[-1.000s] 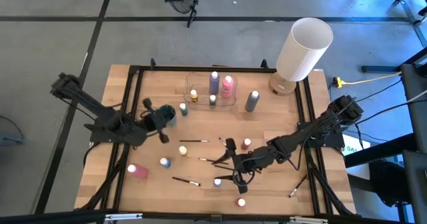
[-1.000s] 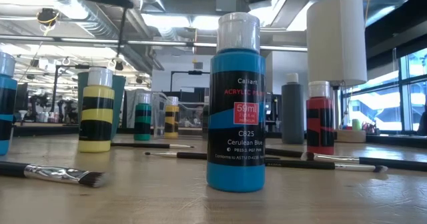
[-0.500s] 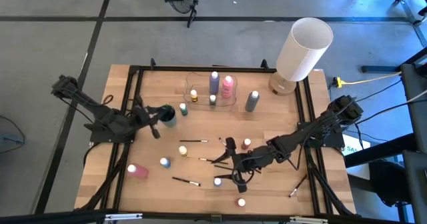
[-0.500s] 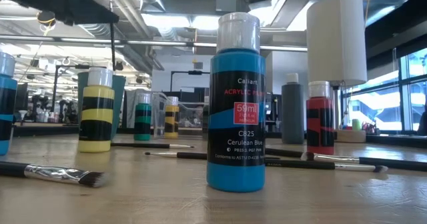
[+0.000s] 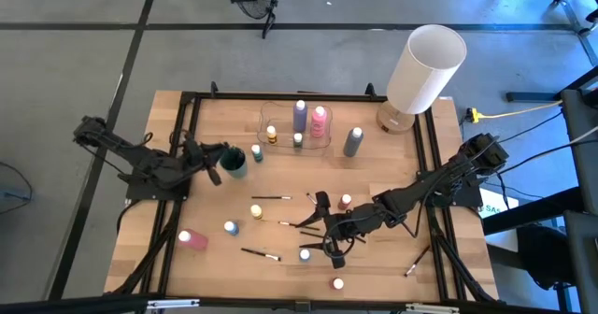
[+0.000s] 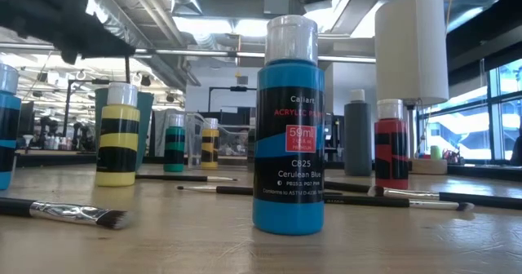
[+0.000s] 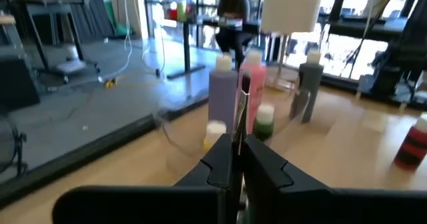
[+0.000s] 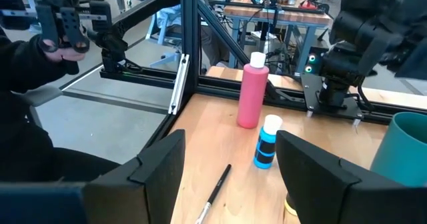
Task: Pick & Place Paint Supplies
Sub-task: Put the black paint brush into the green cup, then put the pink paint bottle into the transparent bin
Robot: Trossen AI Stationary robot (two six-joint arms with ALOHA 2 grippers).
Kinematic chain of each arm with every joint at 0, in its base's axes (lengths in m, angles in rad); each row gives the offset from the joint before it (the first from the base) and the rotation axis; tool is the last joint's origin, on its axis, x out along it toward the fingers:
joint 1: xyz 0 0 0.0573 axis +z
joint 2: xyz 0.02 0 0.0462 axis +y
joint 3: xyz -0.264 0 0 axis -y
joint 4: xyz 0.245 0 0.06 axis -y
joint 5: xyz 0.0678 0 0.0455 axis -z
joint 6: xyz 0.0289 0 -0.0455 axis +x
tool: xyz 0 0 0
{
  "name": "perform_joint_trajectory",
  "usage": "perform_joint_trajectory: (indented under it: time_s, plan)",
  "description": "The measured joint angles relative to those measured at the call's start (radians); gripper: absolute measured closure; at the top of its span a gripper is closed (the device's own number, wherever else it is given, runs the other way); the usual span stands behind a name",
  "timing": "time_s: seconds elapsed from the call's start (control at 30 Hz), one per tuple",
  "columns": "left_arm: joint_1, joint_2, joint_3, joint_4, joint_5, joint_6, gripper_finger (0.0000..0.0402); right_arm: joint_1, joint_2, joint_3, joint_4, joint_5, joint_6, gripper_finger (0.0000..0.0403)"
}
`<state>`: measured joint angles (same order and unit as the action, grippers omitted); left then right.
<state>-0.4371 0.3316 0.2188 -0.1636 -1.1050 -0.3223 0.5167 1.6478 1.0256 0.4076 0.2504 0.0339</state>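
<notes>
Surface: a wooden table (image 5: 215, 249) inside a black frame, on a grey floor; a big white lamp (image 5: 425, 69) stands at the far right corner

High view, left arm: the left gripper (image 5: 207, 157) hovers over the table's left side, just beside a teal cup (image 5: 234, 162); its fingers are pressed together, and a thin dark brush seems pinched between them

High view, right arm: the right gripper (image 5: 324, 232) sits high over the table's near middle, fingers spread; a blue bottle (image 5: 305, 255) and a red bottle (image 5: 346, 202) stand near it

High view, supplies: a purple bottle (image 5: 300, 115) and a pink bottle (image 5: 320, 120) stand together at the far middle; a grey bottle (image 5: 353, 141) to their right; a second pink bottle (image 5: 192, 239) stands on the near left; paintbrushes (image 5: 270, 198) lie scattered mid-table

Low view: a blue bottle labelled Cerulean Blue (image 6: 288, 127) stands close in front; a yellow bottle (image 6: 118, 135) to its left; a brush (image 6: 69, 214) lies flat in the foreground; lamp at right; ceiling lights behind

Left wrist view: the shut fingers (image 7: 267, 164) pinch a thin brush handle (image 7: 240, 114), upright; purple and pink bottles stand beyond; a person sits far off

Right wrist view: fingers (image 8: 163, 161) set wide apart, nothing between them; a pink bottle (image 8: 253, 95), a small blue bottle (image 8: 267, 141) and a brush (image 8: 215, 192) are ahead on the wood
</notes>
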Motion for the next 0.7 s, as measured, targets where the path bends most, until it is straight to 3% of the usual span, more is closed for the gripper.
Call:
perform_joint_trajectory:
  time_s: [0.3,0.7]
  plan:
    - [0.015,0.037,0.0,-0.05,0.063,-0.084,0.0384,0.0,0.0,0.0,0.0,0.0,0.002,0.0167]
    - [0.015,0.065,0.0,-0.05,0.075,-0.11,0.033,0.0,0.0,0.0,-0.008,0.0,0.002,0.0167]
